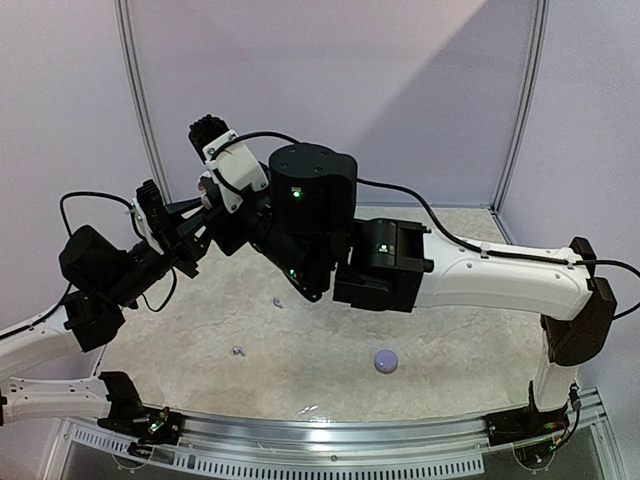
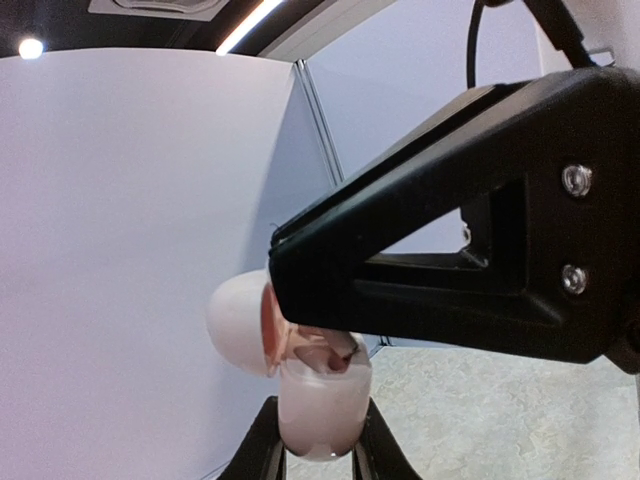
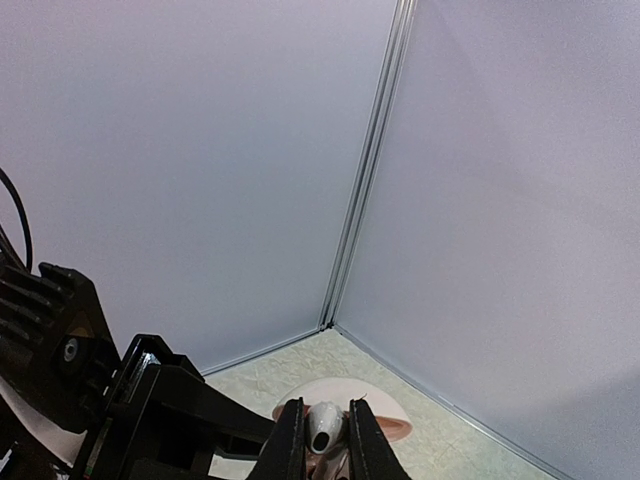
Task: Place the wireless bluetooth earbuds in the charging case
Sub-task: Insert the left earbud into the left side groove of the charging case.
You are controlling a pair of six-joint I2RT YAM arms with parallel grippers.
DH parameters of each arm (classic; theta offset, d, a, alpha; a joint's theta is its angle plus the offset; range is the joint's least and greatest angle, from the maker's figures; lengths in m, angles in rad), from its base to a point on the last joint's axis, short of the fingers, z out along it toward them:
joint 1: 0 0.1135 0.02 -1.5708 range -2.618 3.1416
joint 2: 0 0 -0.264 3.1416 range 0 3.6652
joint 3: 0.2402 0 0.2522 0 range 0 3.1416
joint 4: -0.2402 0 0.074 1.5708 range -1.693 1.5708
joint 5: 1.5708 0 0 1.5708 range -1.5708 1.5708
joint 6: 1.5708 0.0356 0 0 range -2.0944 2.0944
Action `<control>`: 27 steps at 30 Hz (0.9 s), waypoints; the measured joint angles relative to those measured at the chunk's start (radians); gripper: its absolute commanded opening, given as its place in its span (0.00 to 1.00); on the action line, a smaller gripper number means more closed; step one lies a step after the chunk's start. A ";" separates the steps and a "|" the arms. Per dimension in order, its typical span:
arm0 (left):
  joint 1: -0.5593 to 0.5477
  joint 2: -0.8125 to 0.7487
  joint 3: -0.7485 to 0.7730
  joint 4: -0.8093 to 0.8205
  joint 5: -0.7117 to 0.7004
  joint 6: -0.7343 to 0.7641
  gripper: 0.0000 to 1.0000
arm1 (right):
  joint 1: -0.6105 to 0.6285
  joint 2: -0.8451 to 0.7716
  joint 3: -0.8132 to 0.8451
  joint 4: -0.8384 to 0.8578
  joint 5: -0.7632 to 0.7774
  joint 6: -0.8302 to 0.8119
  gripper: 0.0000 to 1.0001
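Observation:
My left gripper (image 2: 320,445) is shut on the charging case (image 2: 322,405), a pale lavender pebble held upright in the air. Its lid (image 2: 237,325) hangs open to the left, and a dark socket shows inside. My right gripper (image 3: 320,435) is shut on a whitish earbud (image 3: 324,428) and holds it right over the open case (image 3: 392,418). In the top view the left gripper (image 1: 197,222) and the right gripper (image 1: 212,192) meet high above the table's left side. The right gripper's black finger (image 2: 450,270) hides part of the case mouth.
A small whitish piece (image 1: 238,351) lies on the table at front left and another (image 1: 278,302) lies nearer the middle. A small round lavender object (image 1: 386,360) sits at front centre. Pale walls enclose the speckled table (image 1: 330,350).

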 measured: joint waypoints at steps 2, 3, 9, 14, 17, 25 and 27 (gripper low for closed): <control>0.000 0.000 0.000 0.000 -0.001 0.000 0.00 | 0.000 0.000 0.000 0.000 0.000 0.004 0.07; 0.000 0.000 0.000 0.000 0.000 0.000 0.00 | 0.000 0.000 0.000 0.000 0.000 0.005 0.08; 0.001 0.000 0.000 0.000 0.000 0.000 0.00 | 0.000 0.000 0.000 0.000 0.000 0.006 0.08; 0.001 0.000 0.000 0.000 0.000 -0.003 0.00 | 0.000 0.000 0.000 0.000 0.000 0.005 0.10; 0.001 0.000 0.000 0.000 0.001 -0.005 0.00 | 0.000 0.000 0.000 0.000 0.000 0.003 0.10; 0.001 0.000 0.000 0.000 0.001 -0.012 0.00 | 0.000 0.000 0.000 0.000 -0.001 0.000 0.11; 0.001 0.000 0.000 0.000 0.002 -0.013 0.00 | 0.000 0.000 0.000 0.000 -0.001 0.000 0.12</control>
